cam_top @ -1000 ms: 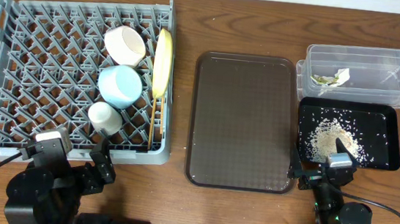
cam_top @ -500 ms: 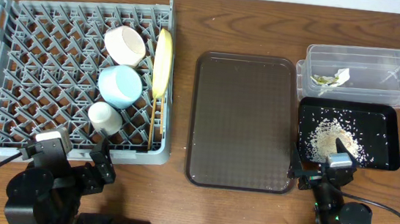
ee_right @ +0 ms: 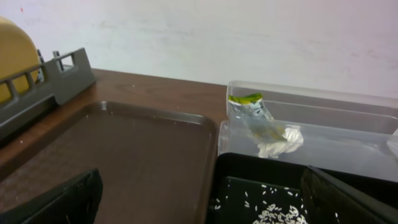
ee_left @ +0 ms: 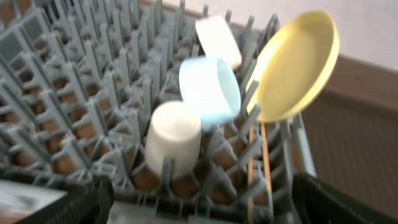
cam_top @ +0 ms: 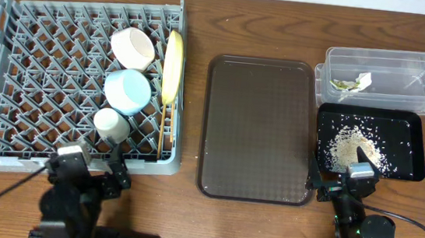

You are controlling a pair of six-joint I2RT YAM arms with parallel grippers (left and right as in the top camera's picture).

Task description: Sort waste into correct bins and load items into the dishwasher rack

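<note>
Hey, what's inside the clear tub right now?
The tub holds a crumpled green-and-yellow wrapper, toward its left end. Whatever might lie under the wrapper is covered.

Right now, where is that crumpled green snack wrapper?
In the overhead view, the snack wrapper lies inside the clear tub at the table's far right, just beyond the black tray holding the rice.

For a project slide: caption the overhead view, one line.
Plate, blue bowl, white bowl, cup and chopsticks in the grey rack; wrapper in the clear tub, rice in the black tray.
</note>
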